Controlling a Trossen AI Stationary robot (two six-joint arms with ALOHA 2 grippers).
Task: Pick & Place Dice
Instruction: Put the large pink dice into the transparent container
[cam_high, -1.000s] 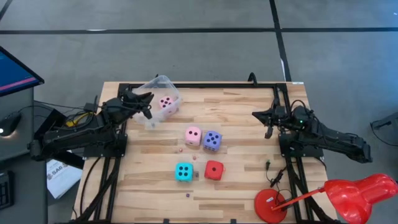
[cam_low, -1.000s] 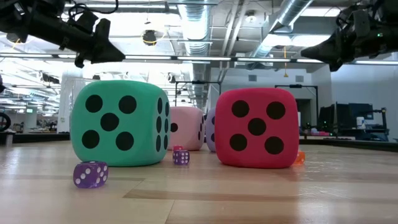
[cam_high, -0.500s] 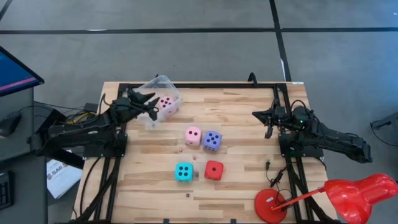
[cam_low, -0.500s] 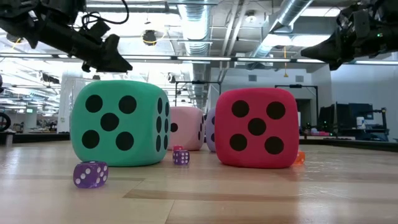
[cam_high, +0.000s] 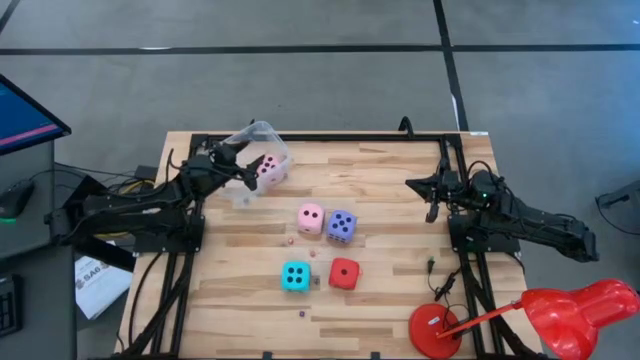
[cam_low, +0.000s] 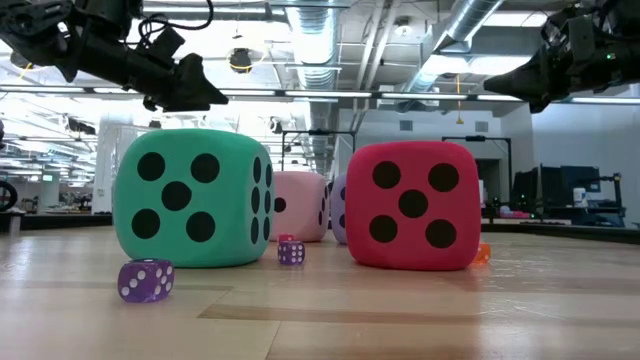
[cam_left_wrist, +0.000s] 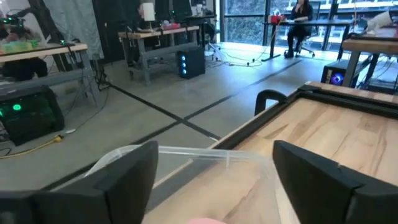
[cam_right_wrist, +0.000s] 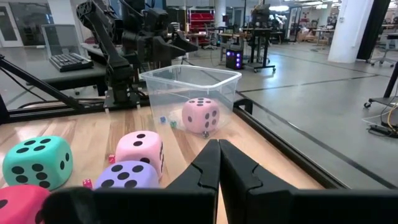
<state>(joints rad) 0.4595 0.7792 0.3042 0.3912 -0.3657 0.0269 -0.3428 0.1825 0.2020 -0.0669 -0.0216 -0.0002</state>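
Inspector A: Four dice sit on the surface (cam_high: 400, 200) mid-field: pale pink die (cam_high: 311, 217) touching violet-blue die (cam_high: 341, 225), with cyan die (cam_high: 295, 276) and red die (cam_high: 344, 273) nearer the front edge. Cubes, no long axis; the cyan one shows four pips upward.

Inspector B: A second pink die (cam_high: 267, 167) lies inside the clear tub (cam_high: 262, 131). Left end effector (cam_high: 243, 170) hangs above the tub's rim, fingers spread, holding nothing. Right end effector (cam_high: 432, 206) is raised at the right, pressed together.

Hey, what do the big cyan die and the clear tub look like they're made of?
Cyan die: probably soft foam or matte plastic; its faces are dull with no glare, its corners rounded, its pips flat and dark.
Clear tub: thin, glossy, transparent plastic; the pink die inside shows through its wall.
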